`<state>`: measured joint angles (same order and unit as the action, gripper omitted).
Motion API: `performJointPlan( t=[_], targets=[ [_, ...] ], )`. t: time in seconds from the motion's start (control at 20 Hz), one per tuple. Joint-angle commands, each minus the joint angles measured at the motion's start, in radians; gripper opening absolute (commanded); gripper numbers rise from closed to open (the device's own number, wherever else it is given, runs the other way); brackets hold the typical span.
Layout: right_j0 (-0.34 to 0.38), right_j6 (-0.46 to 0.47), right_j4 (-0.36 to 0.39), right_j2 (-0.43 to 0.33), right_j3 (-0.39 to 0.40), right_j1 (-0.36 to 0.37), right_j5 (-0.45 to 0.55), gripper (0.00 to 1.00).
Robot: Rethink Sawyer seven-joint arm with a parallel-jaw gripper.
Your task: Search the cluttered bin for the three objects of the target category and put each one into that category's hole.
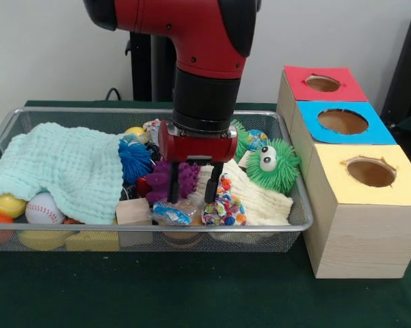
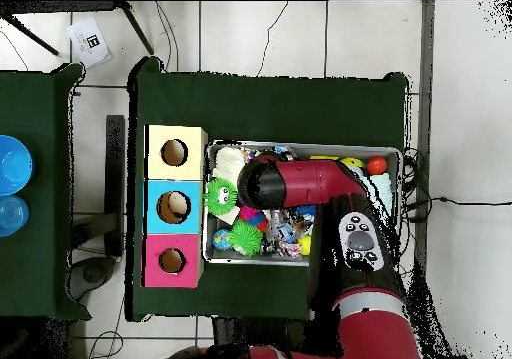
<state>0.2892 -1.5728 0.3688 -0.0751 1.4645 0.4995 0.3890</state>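
Observation:
The wire mesh bin (image 1: pixel 297 205) is full of toys; it also shows in the overhead view (image 2: pixel 225 259). One clear crinkly packet with blue and red print (image 1: pixel 171 213) lies at the bin's front wall, beside the confetti-patterned bundle (image 1: pixel 223 205). My gripper (image 1: pixel 191 199) hangs down into the bin, open and empty, its fingertips just above and behind that packet. A second printed packet (image 1: pixel 257 140) peeks out at the back, next to a yellow ball. In the overhead view the arm (image 2: pixel 300 183) hides the gripper.
Three wooden boxes stand right of the bin with a red-top hole (image 1: pixel 323 83), a blue-top hole (image 1: pixel 342 121) and a yellow-top hole (image 1: pixel 370 172). A mint cloth (image 1: pixel 61 167), blue spiky ball (image 1: pixel 135 160), purple toy (image 1: pixel 165 179), baseball (image 1: pixel 44 208) and wooden block (image 1: pixel 133 212) crowd the bin.

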Motion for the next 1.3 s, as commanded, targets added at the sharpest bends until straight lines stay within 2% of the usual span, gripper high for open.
performJointPlan(
  t=[0.05,0.5,0.7,1.05,1.3],
  targets=[
    [0.000,-0.052,0.048,-0.037,-0.028,-0.064,-0.041,1.00],
    [-0.004,-0.065,0.049,-0.026,-0.036,-0.089,-0.069,1.00],
    [-0.010,-0.076,0.046,-0.012,-0.057,-0.122,-0.069,1.00],
    [-0.036,-0.066,0.026,0.021,-0.100,-0.168,0.052,1.00],
    [-0.054,-0.069,0.018,0.044,-0.127,-0.191,0.072,1.00]
  ],
)
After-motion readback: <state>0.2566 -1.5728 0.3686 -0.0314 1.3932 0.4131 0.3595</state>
